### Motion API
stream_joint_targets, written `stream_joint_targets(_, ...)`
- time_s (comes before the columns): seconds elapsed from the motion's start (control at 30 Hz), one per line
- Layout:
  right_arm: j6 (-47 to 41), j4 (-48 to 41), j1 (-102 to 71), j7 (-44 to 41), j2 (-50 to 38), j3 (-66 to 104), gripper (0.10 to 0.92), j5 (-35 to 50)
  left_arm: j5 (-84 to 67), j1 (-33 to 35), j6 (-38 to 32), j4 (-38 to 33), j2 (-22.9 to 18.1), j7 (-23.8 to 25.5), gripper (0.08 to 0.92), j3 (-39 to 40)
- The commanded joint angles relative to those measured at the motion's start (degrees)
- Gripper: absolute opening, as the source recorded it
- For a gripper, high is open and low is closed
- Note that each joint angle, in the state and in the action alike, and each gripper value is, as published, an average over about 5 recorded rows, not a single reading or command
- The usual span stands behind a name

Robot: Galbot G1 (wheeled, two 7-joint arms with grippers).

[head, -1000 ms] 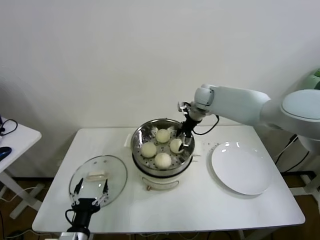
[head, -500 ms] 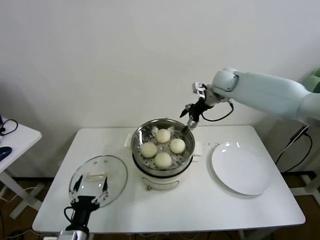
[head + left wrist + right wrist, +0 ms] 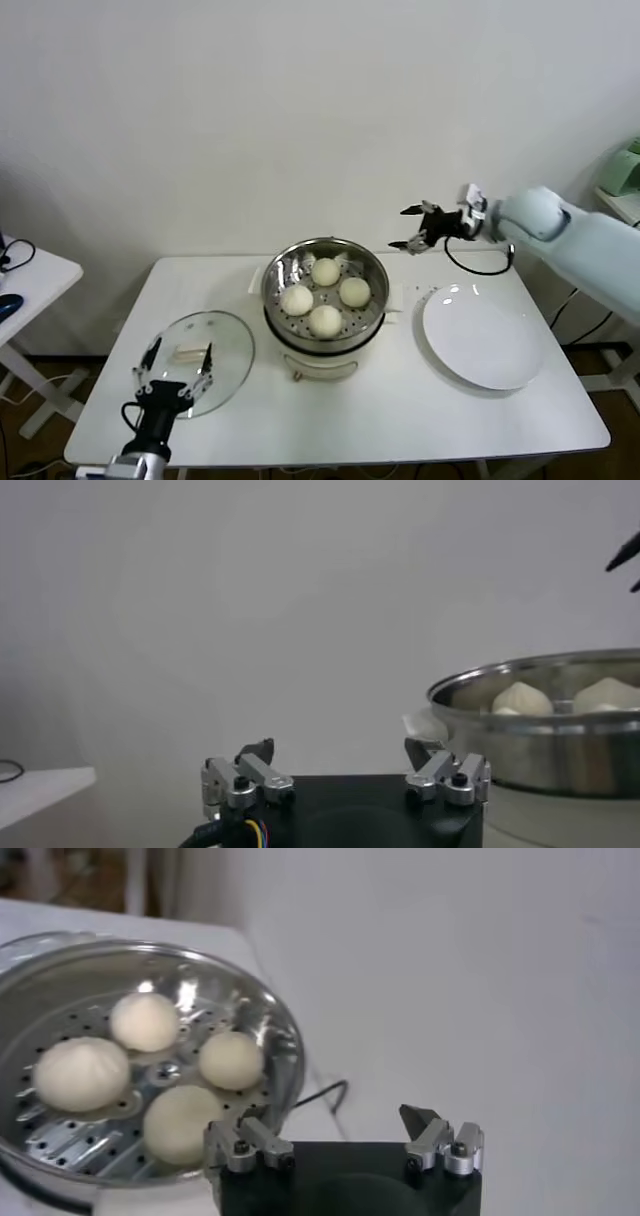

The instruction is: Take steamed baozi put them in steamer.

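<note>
Right gripper point(image 3: 412, 228): jaws spread wide, holding nothing, raised in the air right of and beyond the steamer point(image 3: 325, 252), above the table's point(image 3: 420, 410) far edge. Steamer: one, mid-table, containing four steamed baozi point(image 3: 325, 295); its perforated floor shows in the head and right wrist views. White plate point(image 3: 484, 336): one, right. Glass lid point(image 3: 197, 348): one, near left. Left gripper point(image 3: 172, 368): open, empty, over the lid's near edge.

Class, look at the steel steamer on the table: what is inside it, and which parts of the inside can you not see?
Inside the steamer lie four steamed baozi on its perforated floor. The floor beneath each bun is covered, and the near inner wall is hidden behind the rim.
</note>
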Motion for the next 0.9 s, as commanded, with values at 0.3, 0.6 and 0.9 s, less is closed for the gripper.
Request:
stream_joint_targets(0.3, 8.4, 17.2, -77.6, 15.7, 12.3, 82.4, 0.823, -15.7, -0.7, -2.5, 1.2, -0.4, -1.2, 2.0, 0.823, -0.9)
stream_joint_targets(0.6, 13.8, 24.5, -90.5, 15.2, 27.9, 90.9, 0.823, -20.1, -2.9, -4.9, 2.6, 1.9, -1.1, 2.7, 0.823, -2.9)
stream_joint_targets(0.9, 17.6, 26.7, -96.9, 15.1, 38.4, 92.7, 0.823, -20.8, -6.3, -6.6, 4.2, 2.5, -1.5, 4.7, 0.823, -4.4)
